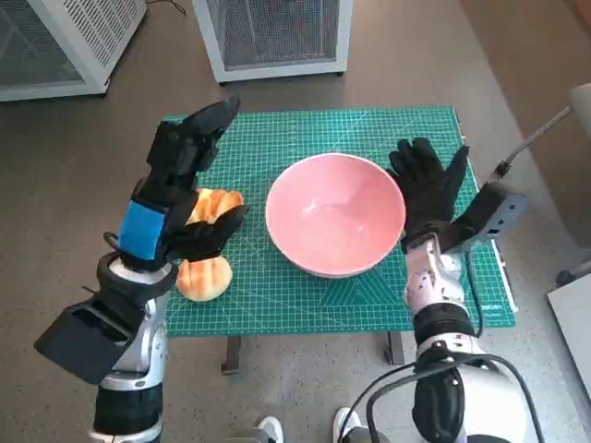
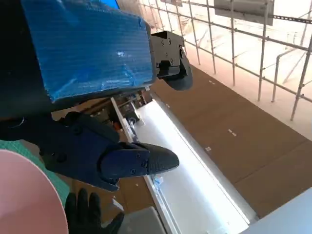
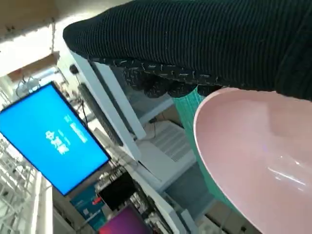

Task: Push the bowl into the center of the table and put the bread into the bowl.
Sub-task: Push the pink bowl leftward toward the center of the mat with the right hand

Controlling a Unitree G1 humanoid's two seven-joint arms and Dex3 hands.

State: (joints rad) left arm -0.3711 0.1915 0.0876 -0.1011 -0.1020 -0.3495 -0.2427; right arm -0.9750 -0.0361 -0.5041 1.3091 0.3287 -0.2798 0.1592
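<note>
One glossy pink round bowl [image 1: 336, 214] sits near the middle of my green gridded cutting mat [image 1: 277, 305]; two golden bread rolls [image 1: 204, 278] lie by the mat's left edge. My blue-taped left hand [image 1: 175, 198] hovers over the rolls, fingers apart, holding nothing. My gloved right hand [image 1: 430, 189] stands spread, touching the bowl's right rim.

Mat: a green cutting mat [image 1: 277, 305] with a printed grid covers the tabletop.
Table legs: grey struts [image 1: 231, 353] show under the mat's near edge.
Floor: grey-brown [image 1: 74, 157] all round the table.
Cabinets: two white units with mesh fronts — one [image 1: 272, 32] beyond the table's far edge, one [image 1: 55, 41] far left.
Screen: a bright blue display [image 3: 51, 139] with white characters — right wrist view only.
Shoes: white toes [image 1: 268, 429] at the near edge.
</note>
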